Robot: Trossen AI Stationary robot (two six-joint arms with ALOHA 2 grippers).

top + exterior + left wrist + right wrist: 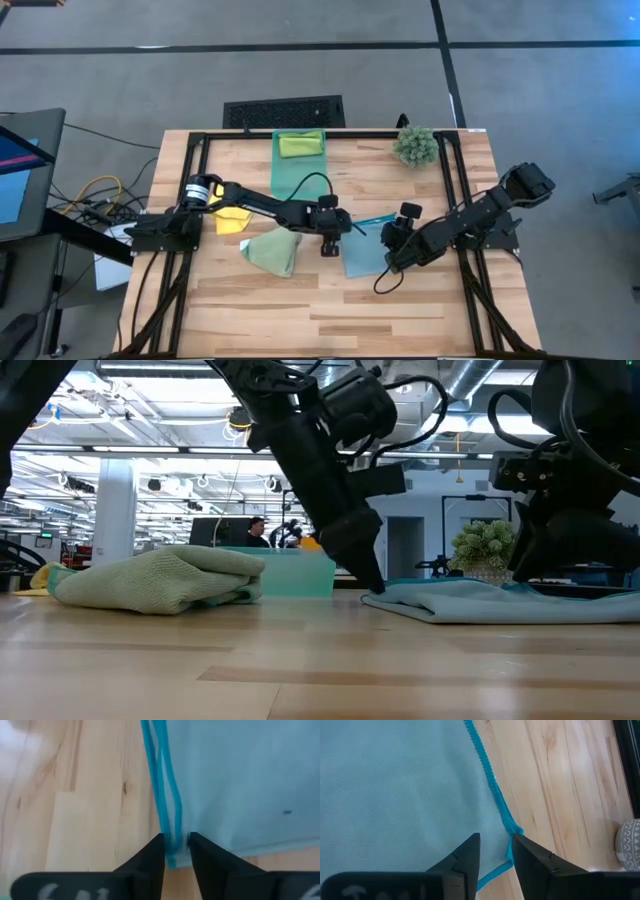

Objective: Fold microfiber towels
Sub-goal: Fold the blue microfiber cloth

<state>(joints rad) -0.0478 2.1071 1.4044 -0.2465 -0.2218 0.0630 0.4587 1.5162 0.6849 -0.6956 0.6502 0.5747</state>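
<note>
Four microfiber towels on the wooden desk, listed left to right in the overhead view.

Item 1: yellow towel, at roughly 9 o'clock from the desk's centre, flat, partly covered by the left arm's forearm.

Item 2: pale green towel, at about 8 to 9 o'clock from centre, bunched into a rough folded mound; in the level view it reads as a soft rounded heap with a rolled upper lip.

Item 3: lime green towel, at 12 o'clock near the far edge, folded small, lying inside the translucent teal bin.

Item 4: light blue towel, just right of centre at about 4 o'clock, spread flat as a low two-layer sheet with a brighter blue stitched hem; smooth, fine-textured face.

Left gripper: down at the light blue towel's 9 o'clock edge. Jaws stand slightly apart, straddling the doubled hem at a corner; whether they press the cloth cannot be told.

Right gripper: low over the same towel's 3 o'clock side. Jaws moderately parted, the hem corner lying in the gap between them, no firm grip evident.

Small spiky green plant: at 1 o'clock, near the far right corner, well apart from the towels.
</note>
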